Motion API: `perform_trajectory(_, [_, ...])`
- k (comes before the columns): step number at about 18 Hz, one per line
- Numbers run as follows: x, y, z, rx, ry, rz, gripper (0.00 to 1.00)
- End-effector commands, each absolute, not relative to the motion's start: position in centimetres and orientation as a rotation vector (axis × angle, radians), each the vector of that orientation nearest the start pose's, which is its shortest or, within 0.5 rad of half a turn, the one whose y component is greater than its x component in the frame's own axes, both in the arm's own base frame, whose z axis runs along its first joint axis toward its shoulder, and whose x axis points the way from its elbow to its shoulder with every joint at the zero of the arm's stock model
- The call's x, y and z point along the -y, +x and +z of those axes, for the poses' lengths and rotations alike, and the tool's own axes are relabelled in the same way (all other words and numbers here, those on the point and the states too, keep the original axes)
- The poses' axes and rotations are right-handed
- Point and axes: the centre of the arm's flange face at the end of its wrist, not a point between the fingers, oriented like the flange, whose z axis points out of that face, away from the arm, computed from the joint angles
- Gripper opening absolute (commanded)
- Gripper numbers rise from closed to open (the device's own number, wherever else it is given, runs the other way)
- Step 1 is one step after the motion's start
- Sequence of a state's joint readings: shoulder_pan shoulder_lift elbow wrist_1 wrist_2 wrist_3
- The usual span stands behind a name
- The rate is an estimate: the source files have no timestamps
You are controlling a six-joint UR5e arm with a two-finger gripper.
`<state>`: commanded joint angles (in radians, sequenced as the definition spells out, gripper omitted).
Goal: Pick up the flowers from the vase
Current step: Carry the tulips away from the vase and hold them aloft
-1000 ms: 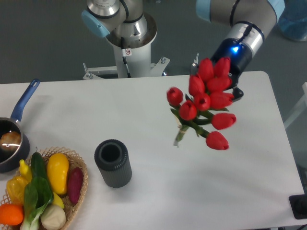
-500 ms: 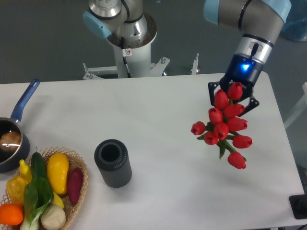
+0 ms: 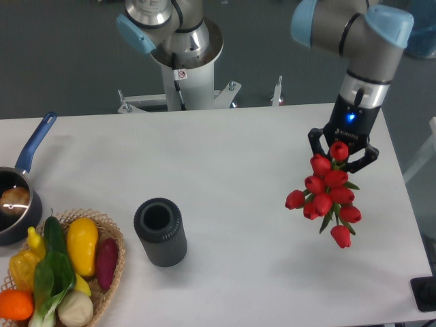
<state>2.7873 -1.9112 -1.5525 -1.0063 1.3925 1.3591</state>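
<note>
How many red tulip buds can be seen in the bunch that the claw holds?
10 visible, clustered below the claw as the flowers: one at top between the fingers, one jutting left, one lowest at the bottom, the others packed in the middle. More may be hidden behind these.

One arm, with one gripper (image 3: 343, 154), which carries one bunch of flowers (image 3: 328, 193); about ten red buds can be counted, though some overlap, so the number is not certain. One dark ribbed vase (image 3: 161, 231) stands on one white table (image 3: 204, 163). One pot (image 3: 15, 197) with a blue handle sits at the left edge. One wicker basket (image 3: 114, 242) holds roughly eight vegetables: one long yellow one (image 3: 82, 243), one purple (image 3: 106, 263), one dark green (image 3: 53, 235), one yellow pepper (image 3: 24, 264), one orange (image 3: 15, 304), one pale round one (image 3: 75, 308), one leafy green (image 3: 49, 279); a further yellow piece is partly hidden.
</note>
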Motion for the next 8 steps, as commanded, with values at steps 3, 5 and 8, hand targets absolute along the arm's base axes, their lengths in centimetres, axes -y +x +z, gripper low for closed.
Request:
perform_trajectory(3, [-36.4, -55.3, 37.6, -0.245, -2.952, 0.309, 0.16])
perform_trajectory(5, [-36.5, -55.6, 38.2, -0.246, -2.959, 0.308, 0.14])
perform_trajectory(8, [-36.6, -55.7, 38.0, -0.247, -2.972, 0.295, 0.13])
